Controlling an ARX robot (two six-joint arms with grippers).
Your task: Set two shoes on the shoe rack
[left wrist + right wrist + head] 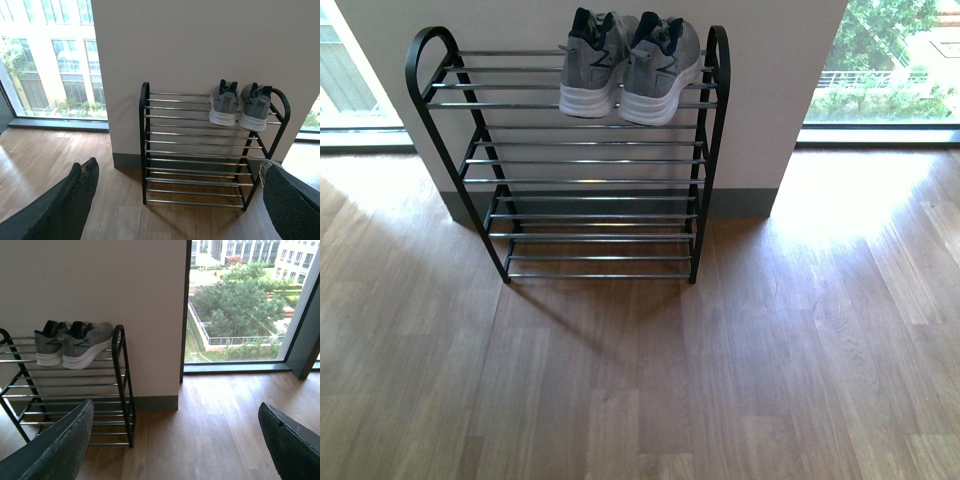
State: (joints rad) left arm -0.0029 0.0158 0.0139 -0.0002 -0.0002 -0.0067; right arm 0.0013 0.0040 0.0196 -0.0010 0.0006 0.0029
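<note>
Two grey knit shoes stand side by side on the top tier of the shoe rack (pixel 470 150), at its right end: one (pixel 592 65) on the left, the other (pixel 660 68) beside the right side frame. The left wrist view shows the rack (pixel 145 135) and both shoes (pixel 223 102) (pixel 255 106) from a distance. My left gripper (pixel 182 195) is open and holds nothing. In the right wrist view the shoes (pixel 50 342) (pixel 87 344) sit on the rack (pixel 120 370). My right gripper (pixel 175 437) is open over bare floor. Neither arm shows in the front view.
The rack stands against a white wall (pixel 770 90) with a grey skirting. Wooden floor (pixel 720 380) stretches in front of it. Floor-height windows (pixel 240 305) flank the wall on both sides. The three lower tiers hold no shoes.
</note>
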